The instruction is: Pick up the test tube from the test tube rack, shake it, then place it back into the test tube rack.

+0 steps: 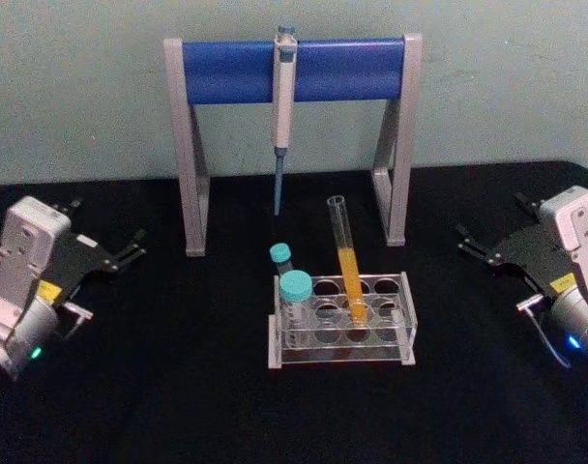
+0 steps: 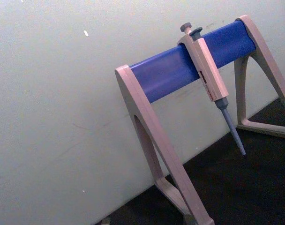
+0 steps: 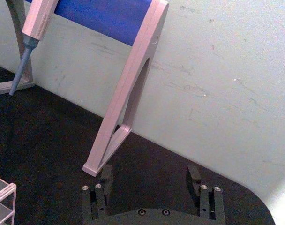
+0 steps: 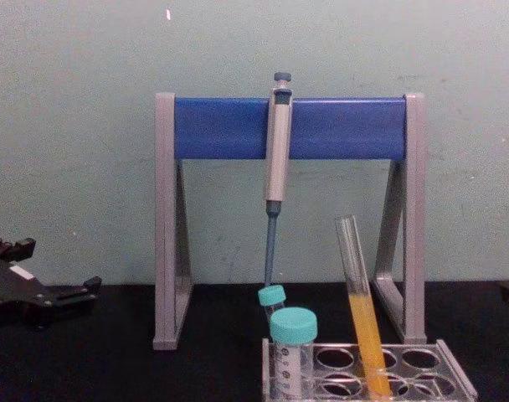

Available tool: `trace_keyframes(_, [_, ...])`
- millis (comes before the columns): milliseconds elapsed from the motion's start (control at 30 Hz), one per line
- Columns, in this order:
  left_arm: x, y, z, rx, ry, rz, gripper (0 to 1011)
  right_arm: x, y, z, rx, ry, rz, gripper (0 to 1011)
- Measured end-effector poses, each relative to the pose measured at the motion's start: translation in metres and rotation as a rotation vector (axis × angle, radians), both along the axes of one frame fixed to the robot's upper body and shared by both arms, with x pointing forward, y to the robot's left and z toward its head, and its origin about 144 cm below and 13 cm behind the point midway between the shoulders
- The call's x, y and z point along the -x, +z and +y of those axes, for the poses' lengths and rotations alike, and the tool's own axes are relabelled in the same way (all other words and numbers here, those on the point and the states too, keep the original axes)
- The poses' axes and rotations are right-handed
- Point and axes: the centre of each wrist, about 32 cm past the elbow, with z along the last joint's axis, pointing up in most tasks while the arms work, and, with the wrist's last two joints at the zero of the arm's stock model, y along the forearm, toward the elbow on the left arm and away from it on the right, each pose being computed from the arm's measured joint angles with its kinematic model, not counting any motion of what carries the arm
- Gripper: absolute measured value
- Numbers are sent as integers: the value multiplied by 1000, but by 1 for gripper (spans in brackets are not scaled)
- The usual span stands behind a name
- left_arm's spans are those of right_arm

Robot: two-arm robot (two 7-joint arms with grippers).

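Observation:
The test tube [image 1: 344, 253], a long clear glass tube with orange-yellow liquid in its lower half, stands leaning in a hole of the clear plastic test tube rack [image 1: 406, 293] at the table's middle. In the chest view the test tube [image 4: 360, 301] rises well above the rack [image 4: 456, 373]. My left gripper [image 1: 108, 227] rests far to the left of the rack, open and holding nothing. My right gripper [image 1: 492, 220] rests far to the right, open with nothing between its fingers [image 3: 106, 177].
Two teal-capped tubes [image 1: 295, 287] stand in the rack's left side. Behind the rack is a tall grey-and-blue pipette stand [image 1: 226, 70] with a grey pipette [image 1: 282, 116] hanging from it. A pale wall closes the back of the black table [image 1: 178, 387].

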Motion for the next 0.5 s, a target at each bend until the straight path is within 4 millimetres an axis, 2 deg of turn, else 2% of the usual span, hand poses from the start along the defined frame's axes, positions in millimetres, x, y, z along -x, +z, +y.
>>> trace_keyframes(500, [0, 0, 0, 0, 0, 0, 1001, 0, 0, 0, 1, 0, 0, 1000])
